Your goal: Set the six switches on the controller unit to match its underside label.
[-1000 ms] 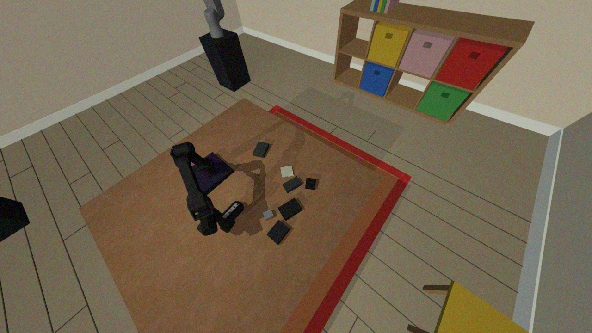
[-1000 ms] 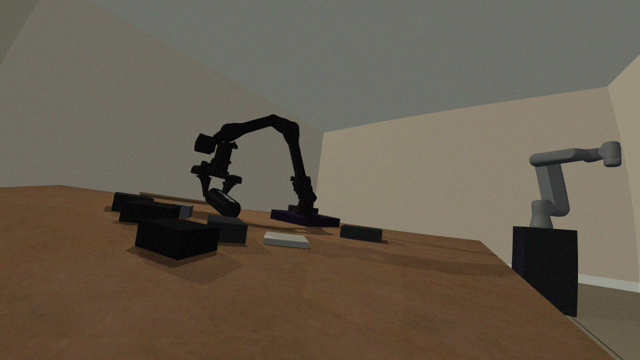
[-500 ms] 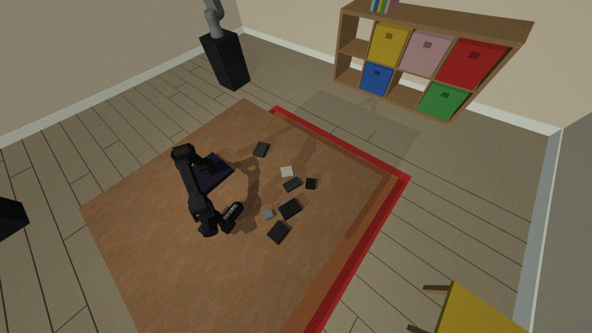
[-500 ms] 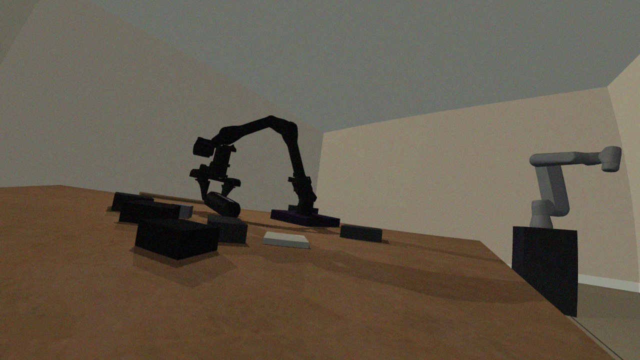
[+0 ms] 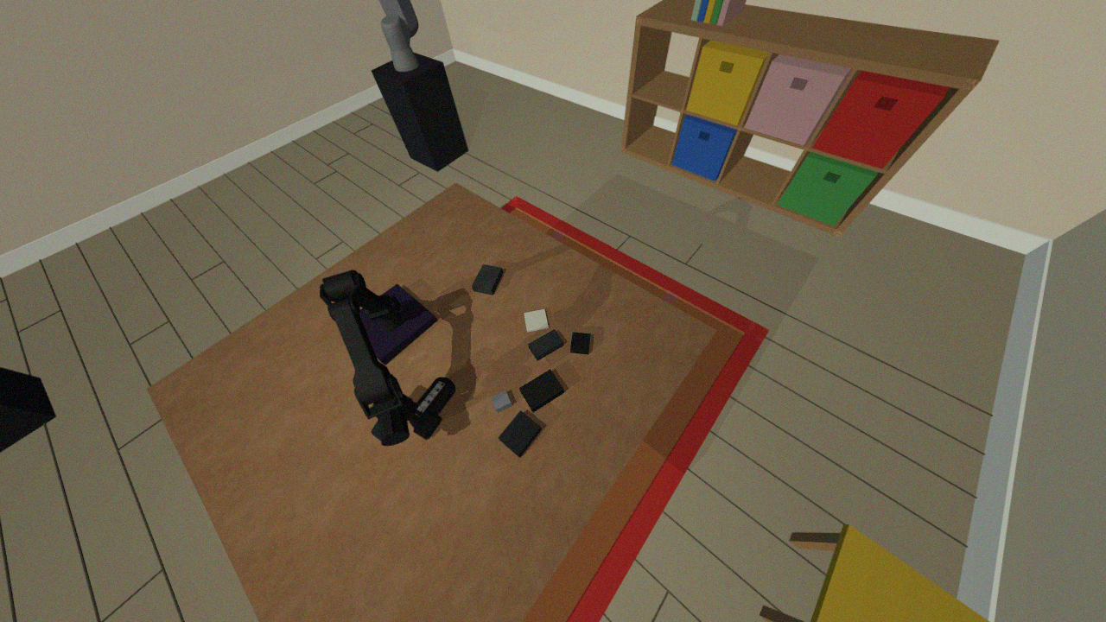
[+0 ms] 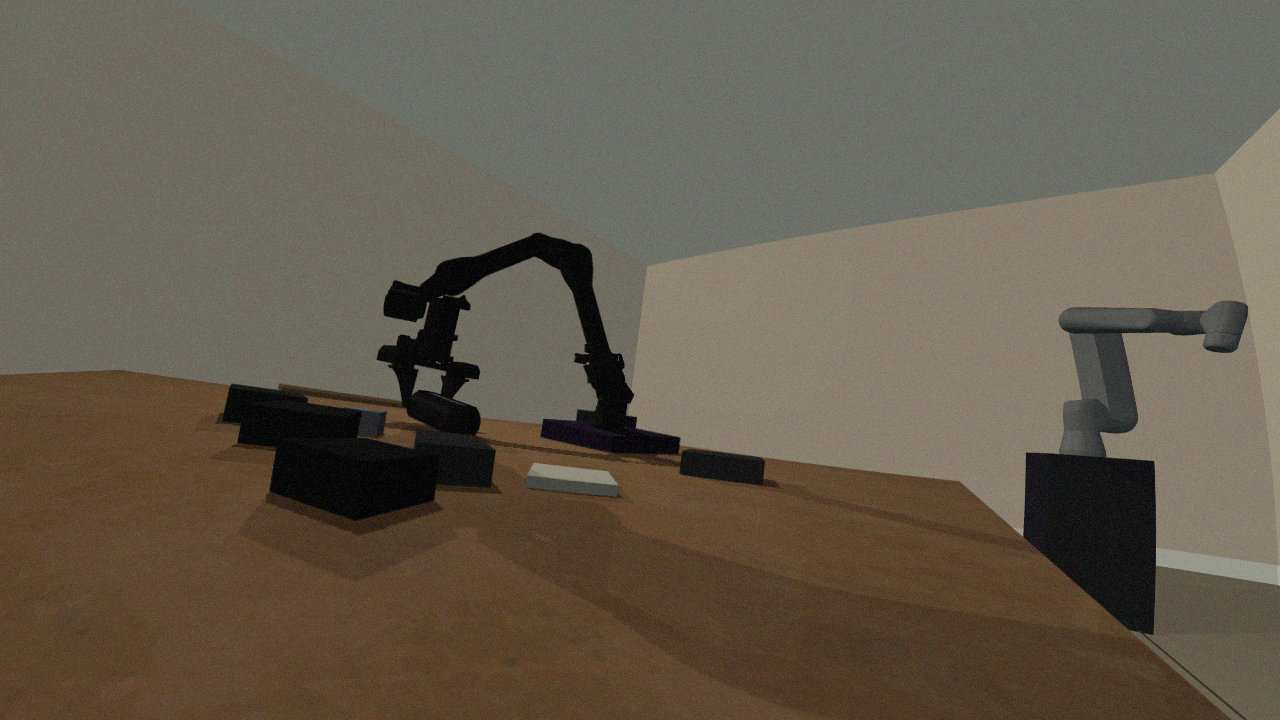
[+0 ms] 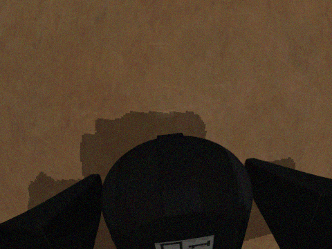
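The dark controller unit [image 5: 443,384] [image 6: 443,411] [image 7: 178,194] is held between the two fingers of my gripper [image 6: 427,400] [image 7: 174,177], which is shut on it. The fingers grip it across its sides, low over the bench [image 5: 324,479] [image 6: 626,626]. The unit is turned over, with its pale label [image 5: 430,396] [image 7: 187,241] facing up in the top view. In the wrist view only one end of the label shows at the bottom edge, with part of an outlined square and a mark beside it. The individual squares are too small to read in the top view. The rocker switches are hidden.
Dark blocks [image 5: 519,433] [image 5: 541,390] [image 5: 545,344] [image 5: 581,342] and a small grey-blue block [image 5: 501,400] [image 6: 371,421] lie right of the arm. A white slab [image 5: 536,320] [image 6: 571,480] and another dark block [image 5: 486,279] [image 6: 721,466] lie farther back. The arm's purple base [image 5: 413,328] [image 6: 572,433] is behind.
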